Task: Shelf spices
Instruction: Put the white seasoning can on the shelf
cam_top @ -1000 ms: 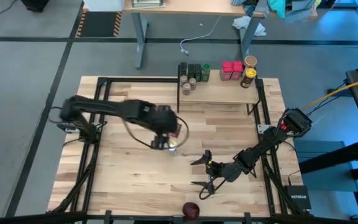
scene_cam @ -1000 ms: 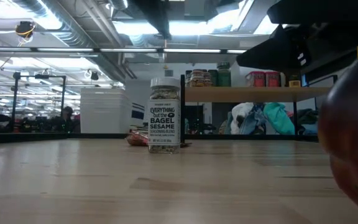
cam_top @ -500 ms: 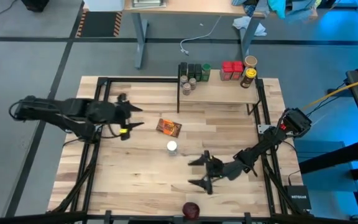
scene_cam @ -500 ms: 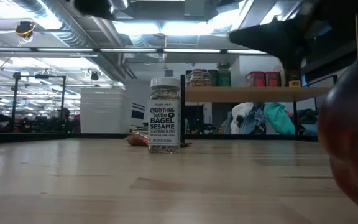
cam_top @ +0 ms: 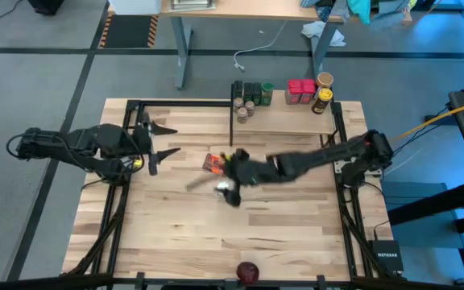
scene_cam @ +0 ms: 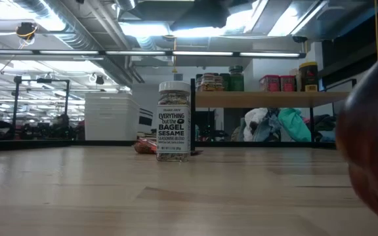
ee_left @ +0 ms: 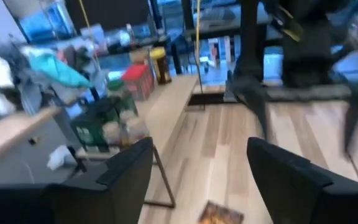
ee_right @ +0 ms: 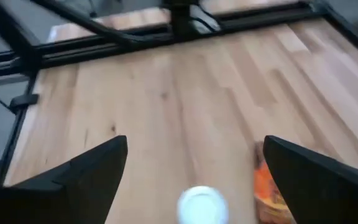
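Shelf (cam_top: 284, 121): one light-wood board on black posts, far side of the table (cam_top: 176, 234), right of centre.

On the shelf, far edge: one row of dark and green-lidded jars (cam_top: 252, 93), number uncertain; three small jars (cam_top: 245, 110) just in front of them; two pink-red boxes (cam_top: 300, 90); one tan-lidded jar (cam_top: 325, 80); one dark jar with yellow label (cam_top: 321, 101).

On the table, mid-area: one white-capped bottle (scene_cam: 174, 120), upright; one orange-red flat packet (cam_top: 213, 163), lying just far-left of the bottle.

Near edge of the table: one dark red round object (cam_top: 247, 271).

Left gripper (cam_top: 158, 140): far-left of the table, fingers wide, holding nothing.

Right gripper (cam_top: 230, 179): above the bottle, fingers (ee_right: 79, 177) wide apart, holding nothing.
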### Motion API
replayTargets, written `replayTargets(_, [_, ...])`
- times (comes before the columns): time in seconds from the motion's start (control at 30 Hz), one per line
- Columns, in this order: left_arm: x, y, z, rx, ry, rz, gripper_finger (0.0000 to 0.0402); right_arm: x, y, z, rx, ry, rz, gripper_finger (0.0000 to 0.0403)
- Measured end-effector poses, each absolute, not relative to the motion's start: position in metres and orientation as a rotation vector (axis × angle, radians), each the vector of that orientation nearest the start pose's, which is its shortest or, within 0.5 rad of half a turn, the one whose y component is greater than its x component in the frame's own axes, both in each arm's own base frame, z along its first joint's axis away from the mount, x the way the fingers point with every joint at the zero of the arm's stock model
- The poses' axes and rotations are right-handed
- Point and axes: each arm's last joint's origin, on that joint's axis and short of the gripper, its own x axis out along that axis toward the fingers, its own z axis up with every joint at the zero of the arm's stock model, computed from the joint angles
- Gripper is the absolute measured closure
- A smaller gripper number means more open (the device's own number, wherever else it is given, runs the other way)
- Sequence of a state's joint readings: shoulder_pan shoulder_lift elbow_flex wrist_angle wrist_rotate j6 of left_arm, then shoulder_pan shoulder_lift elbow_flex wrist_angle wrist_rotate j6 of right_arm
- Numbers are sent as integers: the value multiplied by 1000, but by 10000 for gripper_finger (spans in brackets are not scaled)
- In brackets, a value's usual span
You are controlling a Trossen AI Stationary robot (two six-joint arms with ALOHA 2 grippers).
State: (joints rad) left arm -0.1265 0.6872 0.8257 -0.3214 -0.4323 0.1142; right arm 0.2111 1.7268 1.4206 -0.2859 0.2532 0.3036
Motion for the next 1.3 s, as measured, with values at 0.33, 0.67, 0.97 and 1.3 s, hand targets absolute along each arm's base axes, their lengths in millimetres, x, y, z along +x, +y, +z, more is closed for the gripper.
replayTargets(0.33, [133, -4, 326, 116, 401, 310, 147, 425, 35, 307, 289, 840, -97, 22])
replayTargets(0.67, [129, -4, 328, 88, 378, 315, 147, 445, 54, 258, 217, 1134, -65, 22])
replayTargets(0.97, [129, -4, 329, 96, 378, 314, 147, 449, 52, 244, 172, 1174, -74, 22])
replayTargets(1.3, [129, -4, 329, 99, 379, 314, 147, 458, 56, 213, 181, 1239, -24, 39])
